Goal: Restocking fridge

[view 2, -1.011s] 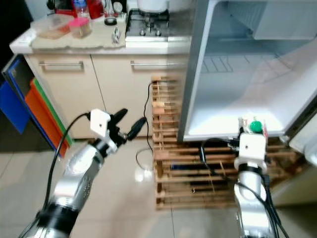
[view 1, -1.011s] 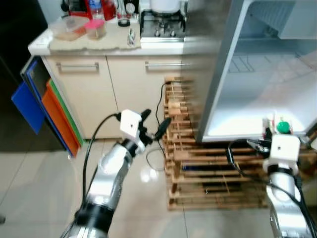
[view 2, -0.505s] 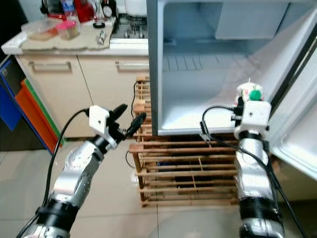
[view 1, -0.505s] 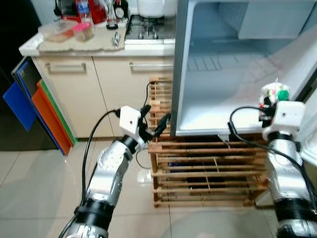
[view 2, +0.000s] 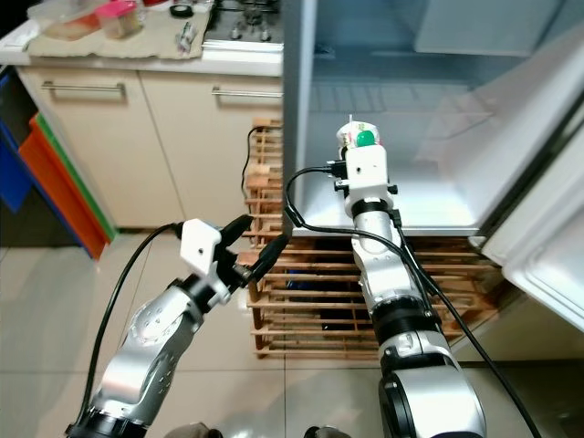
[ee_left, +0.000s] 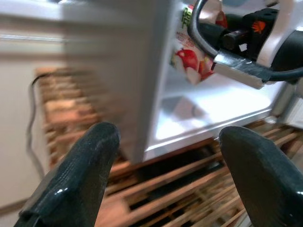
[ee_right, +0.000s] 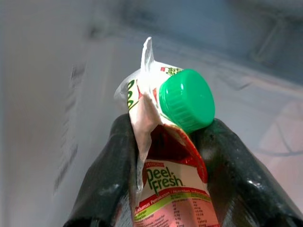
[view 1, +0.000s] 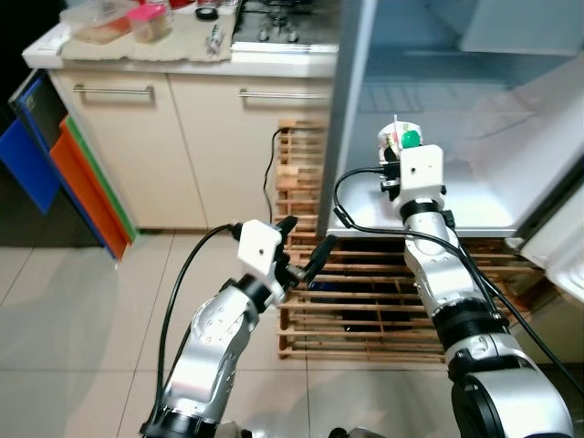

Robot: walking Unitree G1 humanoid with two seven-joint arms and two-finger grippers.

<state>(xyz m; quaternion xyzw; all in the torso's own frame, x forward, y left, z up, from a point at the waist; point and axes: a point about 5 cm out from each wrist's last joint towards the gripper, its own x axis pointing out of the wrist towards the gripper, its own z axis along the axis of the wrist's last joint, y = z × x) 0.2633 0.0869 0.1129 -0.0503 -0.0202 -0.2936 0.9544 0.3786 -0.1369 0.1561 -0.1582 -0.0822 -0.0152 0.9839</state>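
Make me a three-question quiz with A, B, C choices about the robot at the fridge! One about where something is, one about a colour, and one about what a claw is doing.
1. Where is the juice carton?
A. On the kitchen counter
B. In the right claw, in front of the open fridge
C. On the floor tiles

2. What colour is the carton's cap?
A. Green
B. Blue
C. Yellow

3. What is the left claw doing?
A. Squeezing a bottle
B. Pulling a cupboard handle
C. Open, holding nothing

Answers:
1. B: the right wrist view has both black fingers pressed on the carton's sides, with the fridge's white inside behind it.
2. A: the round cap at the carton's top is bright green.
3. C: the left wrist view shows its two fingers spread wide with nothing between them, low in front of the wooden rack.
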